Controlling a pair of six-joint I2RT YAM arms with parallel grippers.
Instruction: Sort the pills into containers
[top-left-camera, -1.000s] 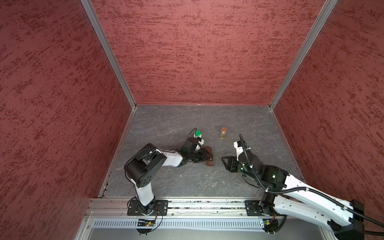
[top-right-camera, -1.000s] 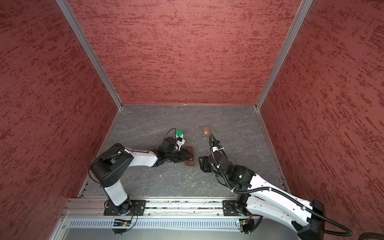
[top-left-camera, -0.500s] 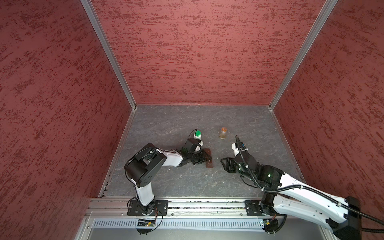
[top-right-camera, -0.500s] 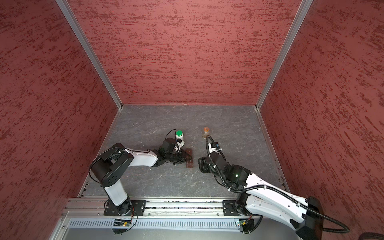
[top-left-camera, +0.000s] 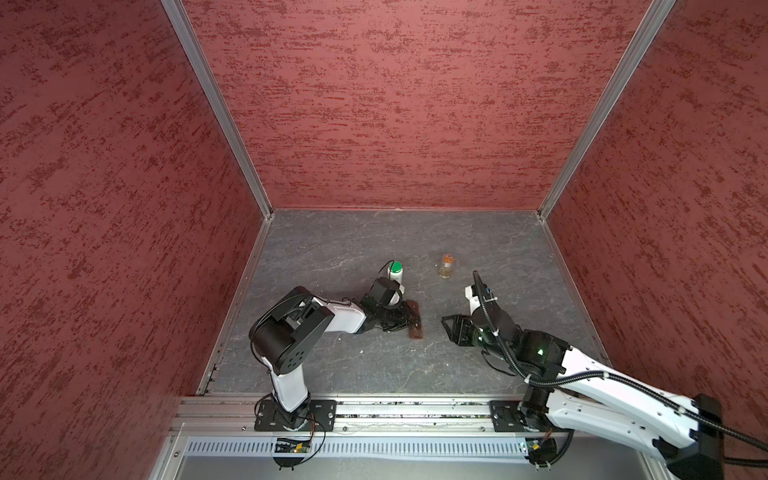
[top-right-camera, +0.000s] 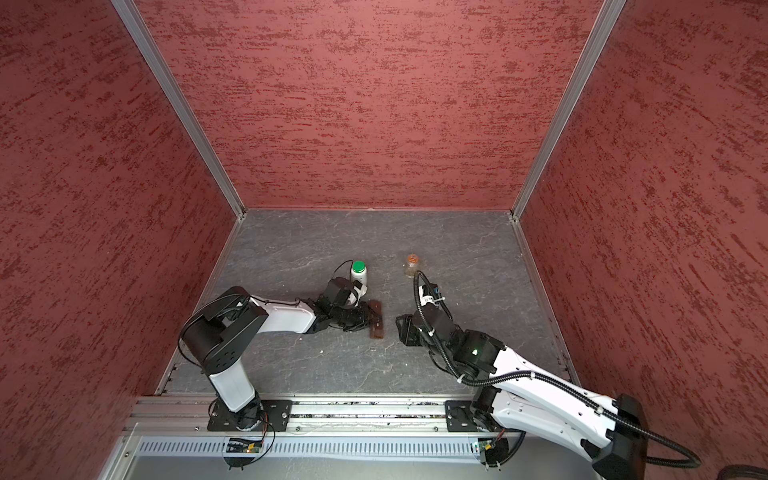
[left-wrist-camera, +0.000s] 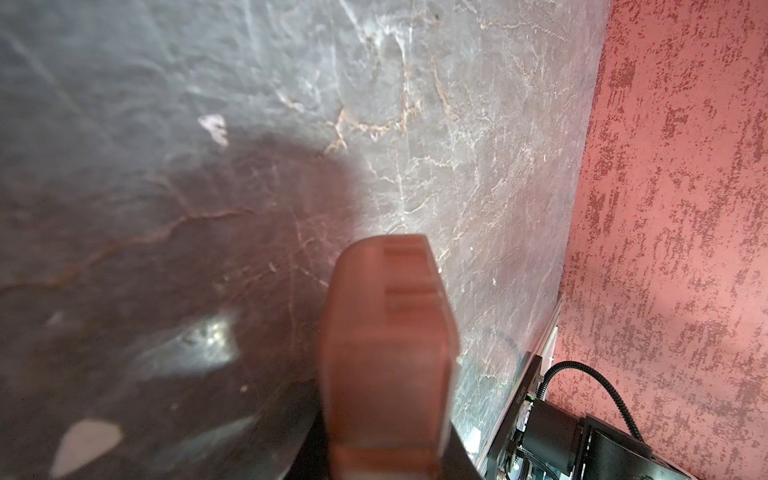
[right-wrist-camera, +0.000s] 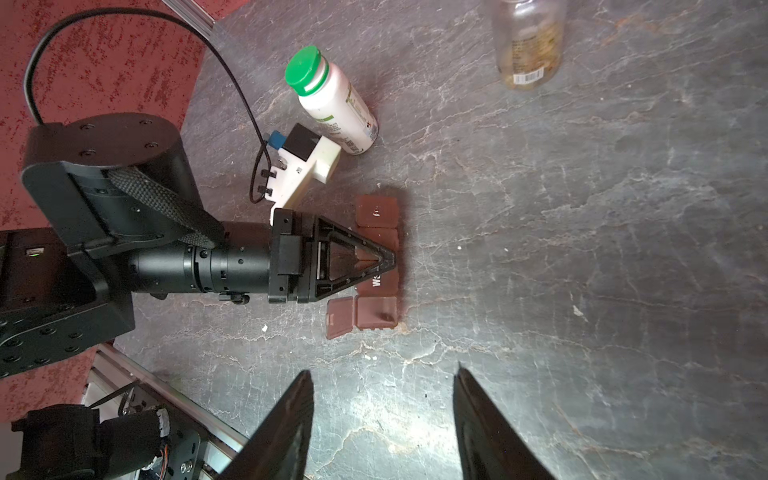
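The grey desk (top-left-camera: 332, 257) carried everything. The left claw (right-wrist-camera: 384, 259) lay low across it, clenched on the brown pill organizer (right-wrist-camera: 376, 212), seemingly pinching one middle lid; the left wrist view showed a brown flap close before its camera. The right claw (right-wrist-camera: 382, 370) hung released, jaws apart and empty, with the organizer just ahead of its tips. Beyond the left claw stood a green-capped white bottle (right-wrist-camera: 336, 104). Farther ahead of the right claw, well apart, was a clear bottle (right-wrist-camera: 528, 45) holding yellowish pills. Beside the left claw's tips one end lid (right-wrist-camera: 340, 318) lay flipped open. To do this well, I judged, the pinched lid should be eased up slowly without dragging the strip. The right claw could steady the organizer so it neither skidded nor tipped.
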